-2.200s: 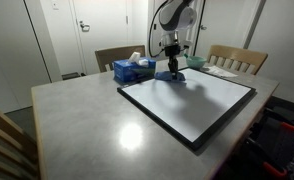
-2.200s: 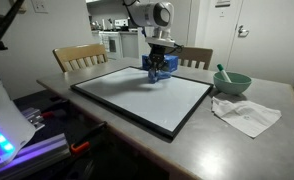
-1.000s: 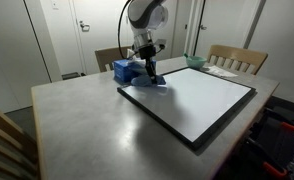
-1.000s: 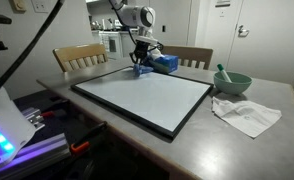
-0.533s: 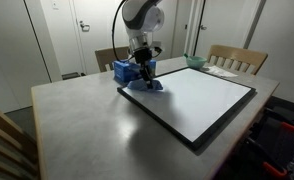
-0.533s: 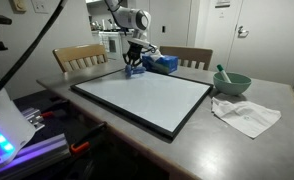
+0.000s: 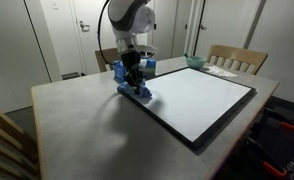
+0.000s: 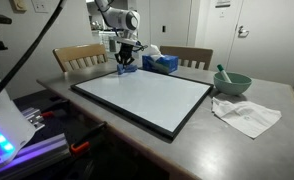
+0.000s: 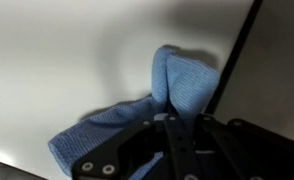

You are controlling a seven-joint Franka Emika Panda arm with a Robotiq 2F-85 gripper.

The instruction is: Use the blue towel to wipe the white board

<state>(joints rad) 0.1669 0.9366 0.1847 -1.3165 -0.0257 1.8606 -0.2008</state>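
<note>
The towel (image 7: 139, 94) is lying bunched on the board (image 7: 202, 100), at a corner beside the black frame. The gripper (image 7: 133, 83) is clamping it, jaws nearly closed, with a tissue box (image 8: 163, 63) sitting nearby.

The blue towel (image 9: 182, 85) was soft, matt cloth; the white board (image 7: 199, 96) glossy and smooth; the table (image 7: 77, 130) dully reflective.

place: home dining area | evidence: wooden chairs (image 7: 237, 58); grey table (image 7: 77, 125); white panel door (image 7: 87, 28)
</note>
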